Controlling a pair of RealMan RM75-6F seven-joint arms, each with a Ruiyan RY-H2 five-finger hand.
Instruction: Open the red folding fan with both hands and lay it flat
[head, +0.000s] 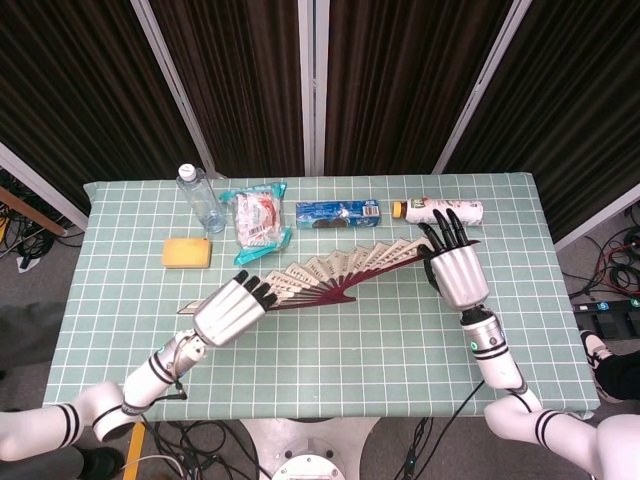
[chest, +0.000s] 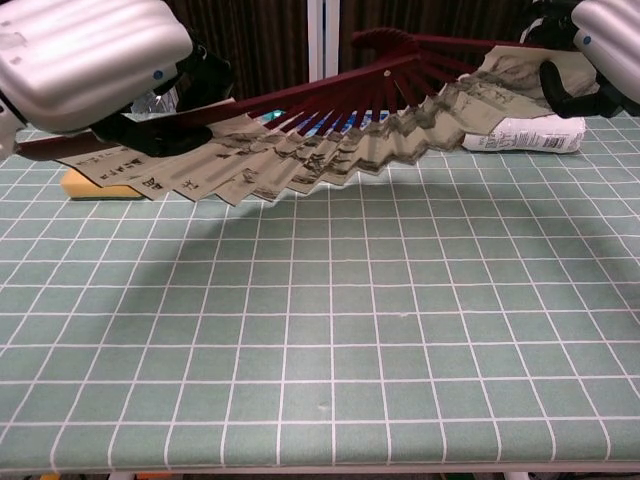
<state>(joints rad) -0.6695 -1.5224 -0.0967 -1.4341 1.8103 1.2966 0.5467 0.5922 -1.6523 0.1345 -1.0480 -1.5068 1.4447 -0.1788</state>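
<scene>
Your left hand (head: 231, 311) grips one end rib of the fan (head: 335, 278) and your right hand (head: 456, 272) the other, with the fan spread wide above the table (head: 340, 350) between them. It looks light: stiff red ribs, thin pleated paper that may tear. Keep hold of the outer ribs, never the paper.

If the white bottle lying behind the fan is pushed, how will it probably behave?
The white bottle lies on its side, so it would probably roll. Its round body offers no flat face. It looks like light plastic, so even a brush from the right hand might shift it.
</scene>
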